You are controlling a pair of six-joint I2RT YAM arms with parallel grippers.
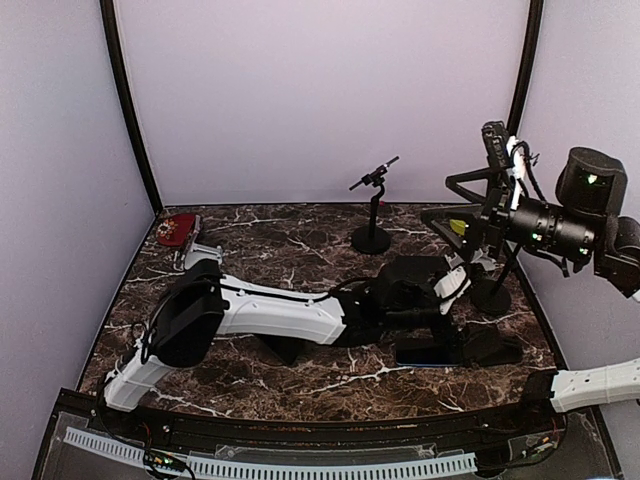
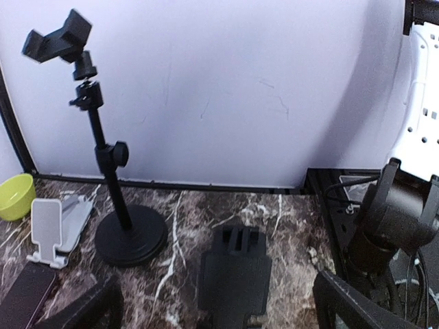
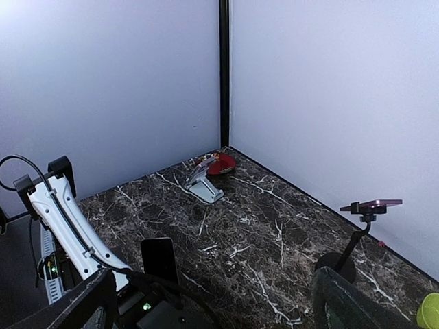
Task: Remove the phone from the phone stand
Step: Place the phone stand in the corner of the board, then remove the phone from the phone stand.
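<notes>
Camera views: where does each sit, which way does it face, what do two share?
Top external: overhead from the near edge, looking down on the table; left arm, right arm show.
Left wrist: low, facing the right wall, black stand; open jaws below.
Right wrist: high, facing the far-left corner, red bowl; jaws, left arm show.
Shared: both wrists see the green bowl.

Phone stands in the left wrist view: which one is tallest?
The black pole stand with a round base and an empty clamp on top. The white stand beside it sits low.
</notes>
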